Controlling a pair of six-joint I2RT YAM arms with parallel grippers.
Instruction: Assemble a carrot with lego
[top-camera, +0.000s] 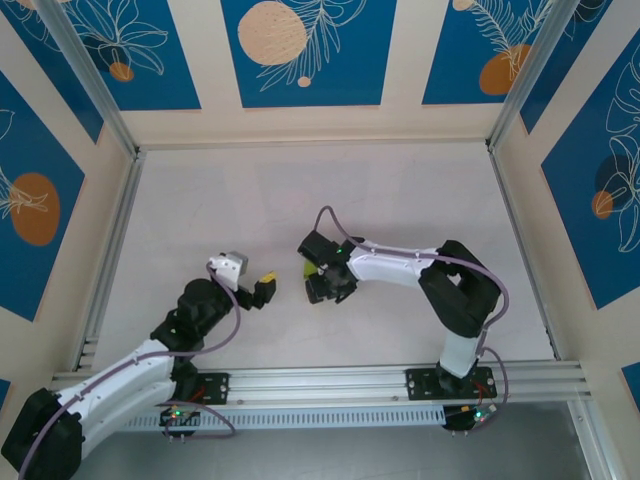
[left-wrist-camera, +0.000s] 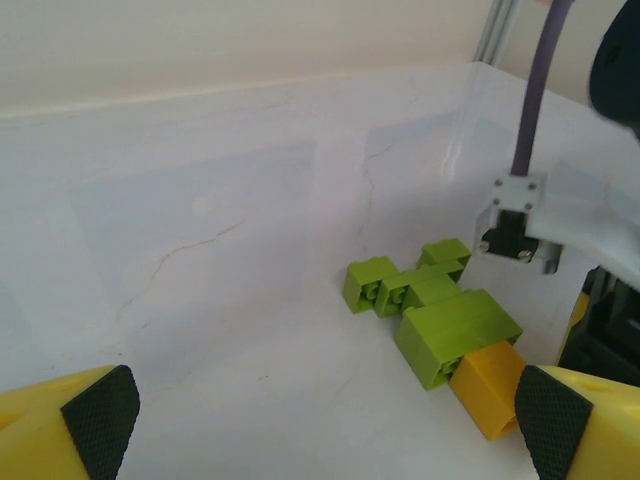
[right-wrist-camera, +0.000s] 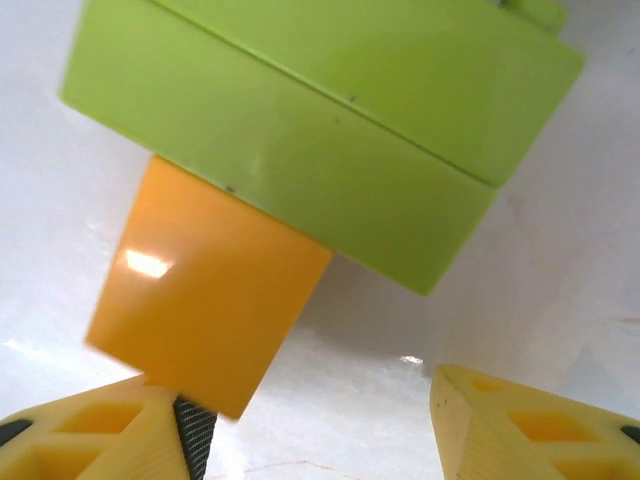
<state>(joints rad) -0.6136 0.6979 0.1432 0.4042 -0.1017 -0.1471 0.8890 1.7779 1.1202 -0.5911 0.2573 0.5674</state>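
One carrot (left-wrist-camera: 437, 312), one orange brick (left-wrist-camera: 488, 386) at its tip, lies on the table (left-wrist-camera: 200, 250); the left wrist view shows its prongs (left-wrist-camera: 372, 283). Left fingers (left-wrist-camera: 100, 420) wide open, right fingers (right-wrist-camera: 515, 430) parted, empty.

The carrot (left-wrist-camera: 440, 325) lies flat on the table (top-camera: 400, 200) near its middle, with the left gripper (top-camera: 268, 287) just to its left and the right gripper (right-wrist-camera: 305, 420) close on its right.

Left gripper (top-camera: 266, 290) and right gripper (top-camera: 322, 275) are mid-table (top-camera: 400, 190), near but apart. A lime-green lego (top-camera: 308, 268) bit is peeking out at the right gripper's edge.
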